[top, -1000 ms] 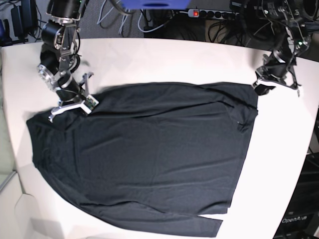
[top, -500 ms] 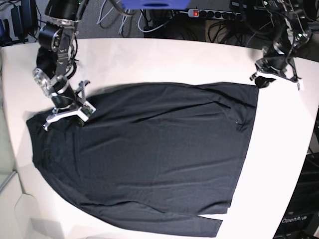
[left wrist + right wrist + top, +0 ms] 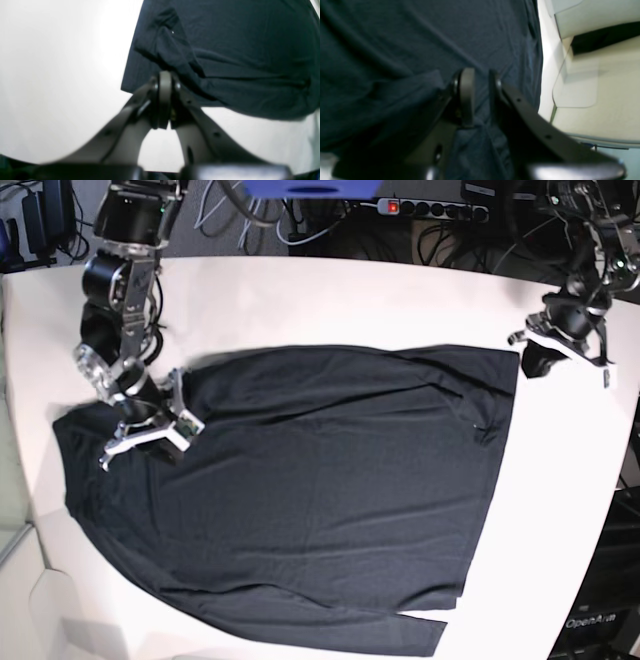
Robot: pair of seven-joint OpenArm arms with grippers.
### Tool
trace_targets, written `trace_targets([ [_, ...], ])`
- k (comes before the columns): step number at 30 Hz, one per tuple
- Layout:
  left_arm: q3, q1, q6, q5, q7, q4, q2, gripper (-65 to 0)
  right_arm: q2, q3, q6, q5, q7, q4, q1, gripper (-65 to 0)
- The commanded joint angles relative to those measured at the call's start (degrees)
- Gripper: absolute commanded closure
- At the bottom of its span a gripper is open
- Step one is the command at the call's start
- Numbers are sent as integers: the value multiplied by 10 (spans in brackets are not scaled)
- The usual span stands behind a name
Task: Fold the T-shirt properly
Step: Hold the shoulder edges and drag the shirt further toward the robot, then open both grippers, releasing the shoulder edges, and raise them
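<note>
The black T-shirt (image 3: 300, 490) lies spread flat on the white table (image 3: 330, 300), with a sleeve end at the front (image 3: 420, 635). My right gripper (image 3: 150, 438) is low over the shirt's left part. In the right wrist view its fingers (image 3: 467, 97) stand slightly apart, so this gripper (image 3: 480, 75) is open, with shirt fabric (image 3: 395, 45) showing through the gap and a raised fold beside it. My left gripper (image 3: 560, 350) hovers off the shirt's far right corner. It (image 3: 165, 77) is shut and holds nothing, with the shirt's corner (image 3: 155, 50) lying beyond it.
Cables and a power strip (image 3: 430, 208) run behind the table's far edge. A cream-coloured surface with a clear sheet (image 3: 595, 82) lies past the table's left edge. A dark box (image 3: 600, 610) stands off the front right corner.
My right gripper has moved forward onto the shirt and its jaws have parted slightly. The left arm has risen slightly, staying by the shirt's corner, still shut.
</note>
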Motion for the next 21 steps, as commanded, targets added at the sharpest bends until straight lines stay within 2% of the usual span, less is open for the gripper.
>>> trace_targets([
  [1, -5, 0, -8, -6, -10, 8, -7, 0, 4, 1, -11, 7, 7, 8, 12, -125],
  [7, -28, -21, -42, -3, -7, 8, -7, 0, 4, 1, -11, 6, -99, 23, 10, -125],
  [11, -30, -55, -59, 43, -7, 8, -7, 0, 4, 2, -11, 8, -226, 53, 10, -126],
  [14, -30, -79, -80, 88, -7, -5, -5, 0, -5, 2, -11, 13, -292, 84, 5, -126],
  [17, -30, -99, -99, 124, -7, -21, -4, 0, -24, 15, -11, 51, -322, 123, 4, -126],
  [21, -30, -100, -106, 138, -7, -34, -3, 0, -63, 41, -11, 98, -325, 149, 4, -126],
])
